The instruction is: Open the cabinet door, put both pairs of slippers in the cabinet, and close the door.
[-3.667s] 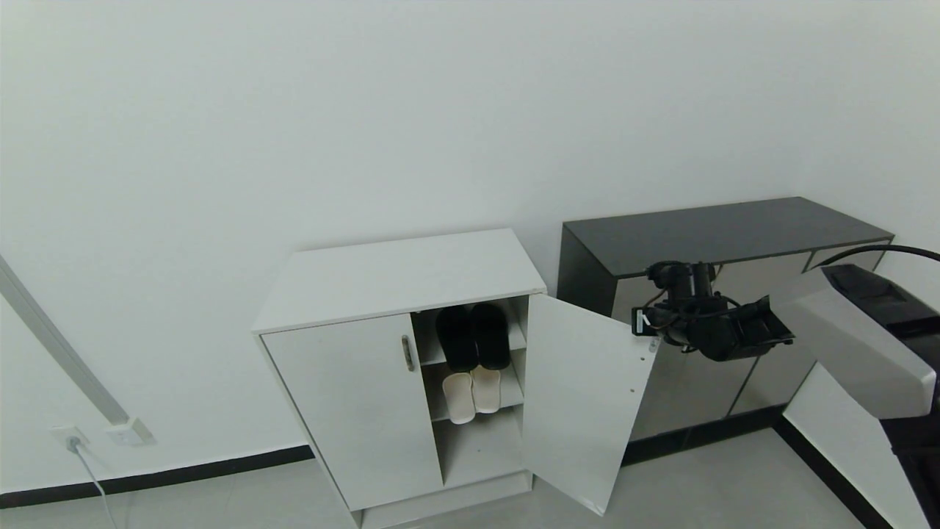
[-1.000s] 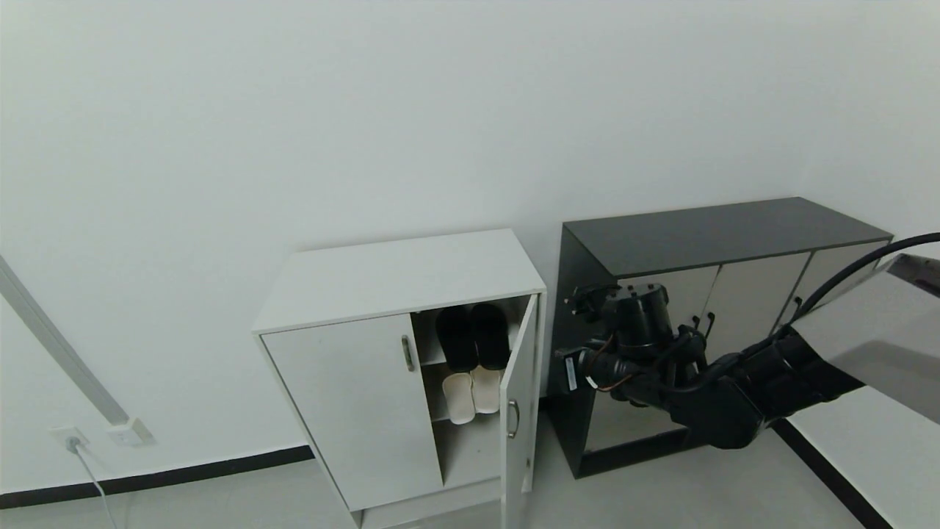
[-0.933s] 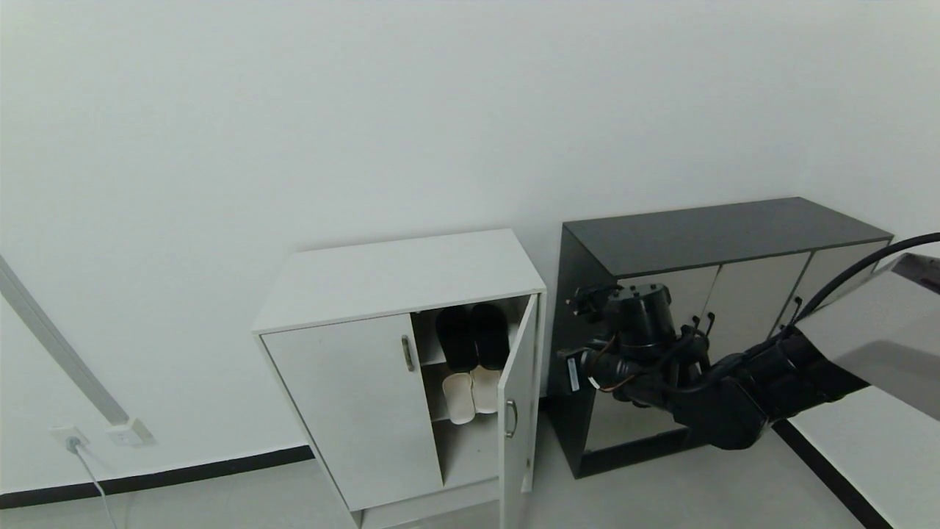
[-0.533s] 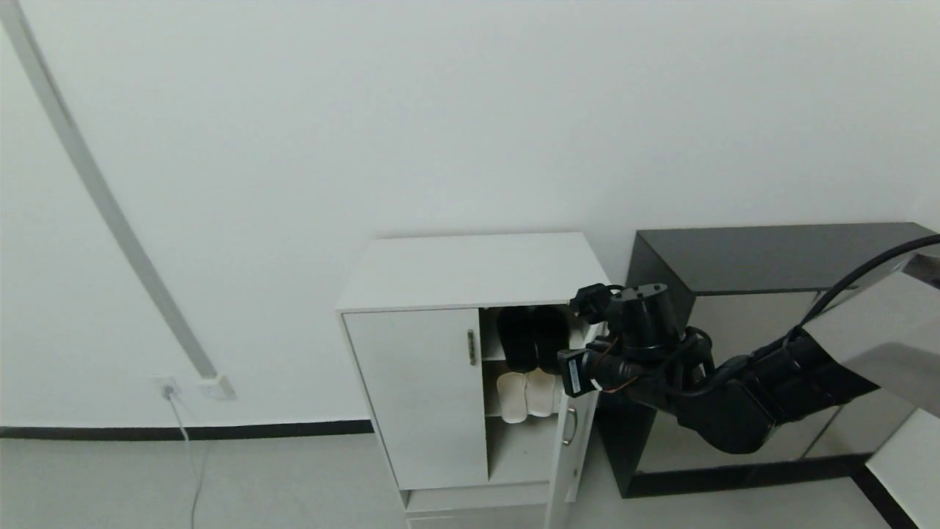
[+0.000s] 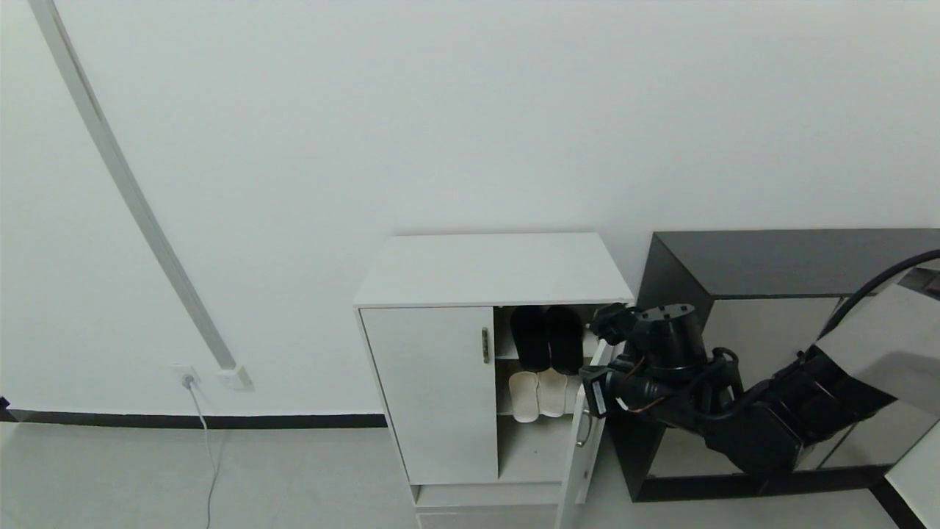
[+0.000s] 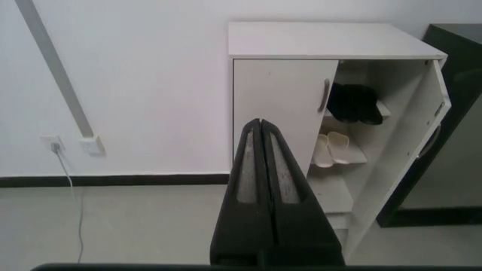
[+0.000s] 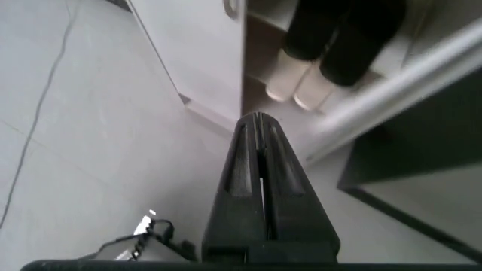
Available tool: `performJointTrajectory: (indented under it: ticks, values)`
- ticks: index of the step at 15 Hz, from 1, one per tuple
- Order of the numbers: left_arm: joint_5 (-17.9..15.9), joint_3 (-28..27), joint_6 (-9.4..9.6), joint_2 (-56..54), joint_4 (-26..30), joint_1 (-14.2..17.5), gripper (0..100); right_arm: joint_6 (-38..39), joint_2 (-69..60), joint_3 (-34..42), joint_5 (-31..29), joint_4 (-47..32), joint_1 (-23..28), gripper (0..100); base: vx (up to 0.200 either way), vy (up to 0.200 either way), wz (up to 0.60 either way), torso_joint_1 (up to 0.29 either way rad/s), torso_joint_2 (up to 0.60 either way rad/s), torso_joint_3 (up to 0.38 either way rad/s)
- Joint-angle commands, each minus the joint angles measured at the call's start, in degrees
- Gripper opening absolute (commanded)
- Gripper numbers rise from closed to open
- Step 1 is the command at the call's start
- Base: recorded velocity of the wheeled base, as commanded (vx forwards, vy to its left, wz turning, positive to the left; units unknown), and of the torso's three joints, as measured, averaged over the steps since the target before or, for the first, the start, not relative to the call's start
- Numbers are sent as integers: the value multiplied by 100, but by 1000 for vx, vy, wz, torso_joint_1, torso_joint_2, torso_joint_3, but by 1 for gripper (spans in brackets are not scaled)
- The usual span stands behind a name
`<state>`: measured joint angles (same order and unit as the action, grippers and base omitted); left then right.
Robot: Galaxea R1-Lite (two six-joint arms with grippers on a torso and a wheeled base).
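fingers of the left pincer (image 6: 260, 124) are pressed flat together, holding nothing; it hangs out in the room, aimed at the white cabinet (image 6: 331, 38) from well back, over the grey floor (image 6: 135, 218). fingers of the right pincer (image 7: 258, 124) are likewise closed on nothing, and it points down past the cabinet's open side toward the floor. the right arm (image 5: 742, 433) comes in low from the right, bent at the elbow, with its black wrist up against the outer face of the right door (image 5: 587, 441), near that door's top corner; whether it touches the panel cannot be told. that door stands partly open, seen nearly edge-on, with its handle (image 5: 582, 430) facing outward. the left door (image 5: 433, 389) is closed.

through the gap, the black slippers (image 5: 547, 338) lie side by side on the upper shelf, and the white slippers (image 5: 538, 386) sit side by side on the shelf just below them. the bottom compartment shows bare board.

just beside the white cabinet, on its right, stands a dark cabinet (image 5: 793, 253) with grey doors. behind both is a white wall, with a pale conduit (image 5: 132, 191) slanting down it to an outlet (image 5: 187, 376), from which a cable (image 5: 209, 455) drops to the floor.
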<state>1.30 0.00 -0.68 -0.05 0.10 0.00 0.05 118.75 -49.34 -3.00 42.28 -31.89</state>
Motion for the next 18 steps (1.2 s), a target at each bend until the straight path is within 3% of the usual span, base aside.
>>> performJointTrajectory:
  ticks: [1,4,9,11,18]
  values:
    - [1,0,-2,5,-1,0,0,-5,-141,337,150,35,122,0,0,0,0,0,0,0]
    - [1,0,-2,5,-1,0,0,-181,-291,1040,484,193,341,0,67,0,0,1,1,1]
    - [1,0,-2,5,-1,0,0,-260,34,2060,564,1353,403,0,200,0,0,1,0,2]
    - [1,0,-11,5,-1,0,0,-260,43,2376,572,1591,456,0,0,0,0,0,0,0]
    - [1,0,-2,5,-1,0,0,-233,773,1769,572,2013,517,0,0,0,0,0,0,0]
